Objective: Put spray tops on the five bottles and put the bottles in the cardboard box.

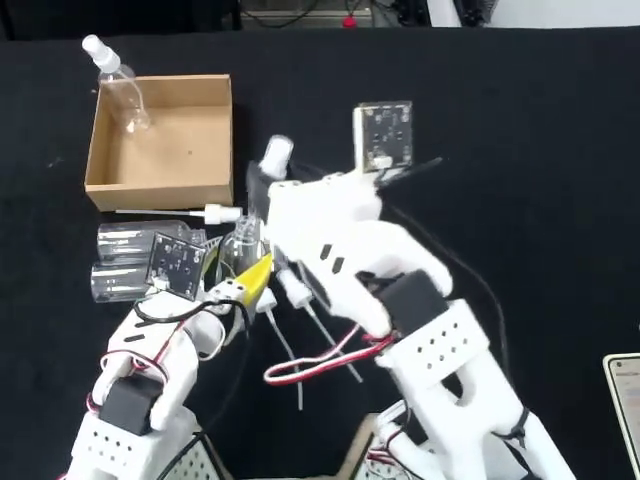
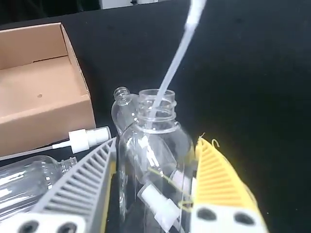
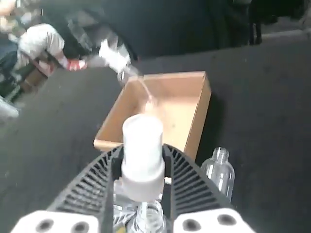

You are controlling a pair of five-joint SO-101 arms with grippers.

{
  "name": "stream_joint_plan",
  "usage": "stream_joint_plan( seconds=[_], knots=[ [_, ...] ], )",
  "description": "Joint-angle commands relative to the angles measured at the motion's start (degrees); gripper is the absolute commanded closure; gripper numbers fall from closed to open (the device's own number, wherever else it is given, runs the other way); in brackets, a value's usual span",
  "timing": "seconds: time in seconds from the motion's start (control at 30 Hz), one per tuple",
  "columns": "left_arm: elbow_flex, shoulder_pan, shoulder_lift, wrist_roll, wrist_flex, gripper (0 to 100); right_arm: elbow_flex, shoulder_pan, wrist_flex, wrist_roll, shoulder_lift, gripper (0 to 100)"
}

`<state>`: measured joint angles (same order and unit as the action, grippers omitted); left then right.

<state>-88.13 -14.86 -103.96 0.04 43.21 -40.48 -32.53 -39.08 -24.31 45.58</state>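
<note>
My left gripper (image 2: 158,141) is shut on a clear upright bottle (image 2: 153,160) with an open neck; in the high view this bottle (image 1: 240,245) stands below the cardboard box (image 1: 160,190). Right above it, my right gripper (image 3: 142,150) is shut on a white spray top (image 3: 142,145). The top's thin tube (image 2: 170,73) runs down into the bottle's neck. In the high view the held spray top (image 1: 275,155) sticks out of the right gripper (image 1: 272,178). A capped bottle (image 1: 120,90) leans in the box's far corner.
A second open bottle (image 2: 121,99) stands just behind the held one. Two clear bottles (image 1: 135,240) (image 1: 120,282) lie on their sides left of the left arm. Loose spray tops (image 1: 222,212) (image 1: 295,290) with tubes lie on the black table. A pale object (image 1: 625,390) sits at the right edge.
</note>
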Motion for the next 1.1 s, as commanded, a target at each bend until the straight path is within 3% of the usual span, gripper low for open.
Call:
stream_joint_plan(
  seconds=[0.0, 0.3, 0.87, 1.07],
  knots=[
    [0.66, 0.4, -0.62, 0.26, -1.49, 90, -2.07, -1.58, 6.24, 0.18, 1.54, 98.4],
    [1.1, 1.71, -0.62, 0.35, -1.05, 90, -11.47, -1.67, 16.88, 8.26, 1.54, 98.6],
    [1.1, 1.89, -0.62, 0.09, -1.05, 90, -14.9, -3.08, 16.53, 9.14, 1.63, 98.7],
    [1.1, 1.98, -0.62, 0.26, -0.97, 90, -12.26, -4.31, 11.69, 9.14, 1.63, 98.7]
  ],
)
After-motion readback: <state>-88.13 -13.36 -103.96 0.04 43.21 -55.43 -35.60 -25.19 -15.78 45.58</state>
